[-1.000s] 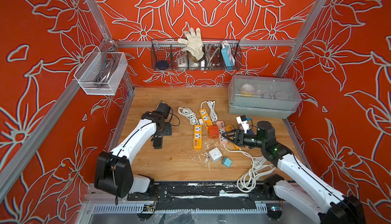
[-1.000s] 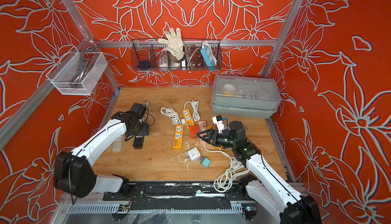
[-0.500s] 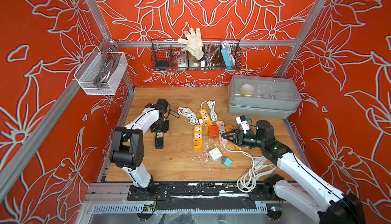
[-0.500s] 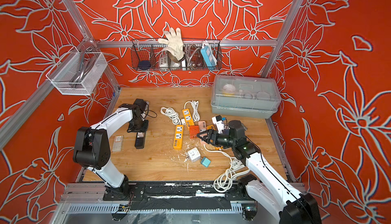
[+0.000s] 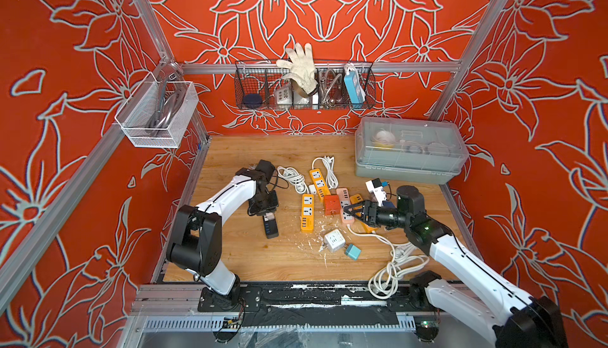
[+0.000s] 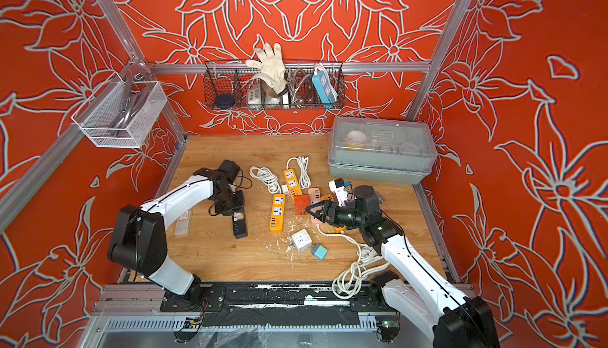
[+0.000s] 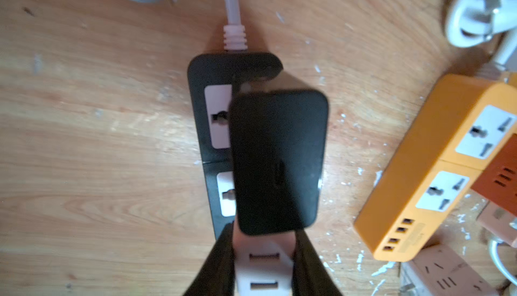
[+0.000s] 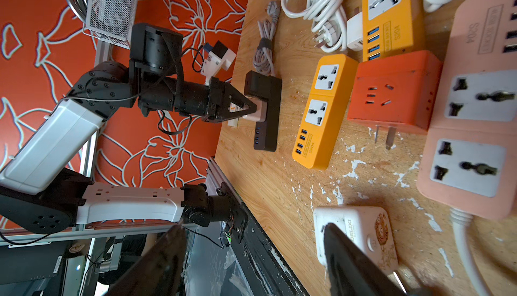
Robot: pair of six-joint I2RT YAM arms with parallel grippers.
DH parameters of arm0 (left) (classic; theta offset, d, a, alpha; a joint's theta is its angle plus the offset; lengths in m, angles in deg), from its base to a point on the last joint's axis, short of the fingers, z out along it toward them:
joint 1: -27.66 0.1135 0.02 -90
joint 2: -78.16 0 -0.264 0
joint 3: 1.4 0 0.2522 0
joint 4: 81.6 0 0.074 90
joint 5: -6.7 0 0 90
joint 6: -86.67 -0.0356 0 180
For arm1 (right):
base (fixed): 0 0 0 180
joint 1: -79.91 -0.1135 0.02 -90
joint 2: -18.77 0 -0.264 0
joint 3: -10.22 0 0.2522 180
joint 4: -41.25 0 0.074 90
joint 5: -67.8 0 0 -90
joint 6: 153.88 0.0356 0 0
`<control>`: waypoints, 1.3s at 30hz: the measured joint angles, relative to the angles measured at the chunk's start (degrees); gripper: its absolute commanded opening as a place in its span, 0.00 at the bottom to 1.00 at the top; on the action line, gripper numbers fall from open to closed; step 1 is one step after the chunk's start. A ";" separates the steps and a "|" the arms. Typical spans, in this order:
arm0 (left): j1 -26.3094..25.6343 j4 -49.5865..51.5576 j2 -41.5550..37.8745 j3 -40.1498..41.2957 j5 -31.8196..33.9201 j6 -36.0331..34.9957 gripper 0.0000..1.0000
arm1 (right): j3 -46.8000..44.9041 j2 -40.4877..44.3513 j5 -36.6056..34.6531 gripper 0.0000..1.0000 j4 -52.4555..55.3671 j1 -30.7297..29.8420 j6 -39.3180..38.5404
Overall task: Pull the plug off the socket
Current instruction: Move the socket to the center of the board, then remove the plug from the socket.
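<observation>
Left end effector [image 7: 265, 241] clamped on white plug [image 7: 264, 272] in black socket strip [image 7: 208, 76]; right end effector [image 5: 349, 210] spread apart.

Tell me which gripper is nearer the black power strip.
Left: left gripper over the black power strip, fingers on its white plug; right gripper apart, by the orange adapter.

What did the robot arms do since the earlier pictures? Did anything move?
The left arm folded up more, and the left gripper closed on the white plug that sits in the black power strip. The right gripper stayed open above the pink power strip. The black power strip shifted a little to the right; nothing else on the table moved.
</observation>
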 measured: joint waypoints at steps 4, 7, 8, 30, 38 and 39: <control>-6.40 -0.68 0.76 -0.35 0.09 5.77 0.33 | 0.00 0.42 -0.02 0.80 0.22 0.00 -0.31; -9.57 -0.83 2.36 -1.16 0.04 8.24 0.37 | 0.00 1.38 -0.11 0.80 0.90 0.00 -0.63; -10.38 -0.96 3.13 -1.27 -0.09 8.74 0.41 | 0.00 1.77 -0.24 0.80 1.20 0.00 -0.74; -12.66 -1.49 -35.85 9.40 3.10 7.87 0.78 | -0.96 4.04 0.74 0.80 -4.09 -2.56 1.77; -12.63 -6.12 -58.77 22.97 8.26 9.03 0.98 | -0.33 -1.75 -4.81 0.80 -2.97 -11.91 0.74; -12.61 -6.45 -59.80 23.91 8.57 8.94 0.99 | 0.20 -2.47 -5.66 0.80 -2.34 -12.55 0.70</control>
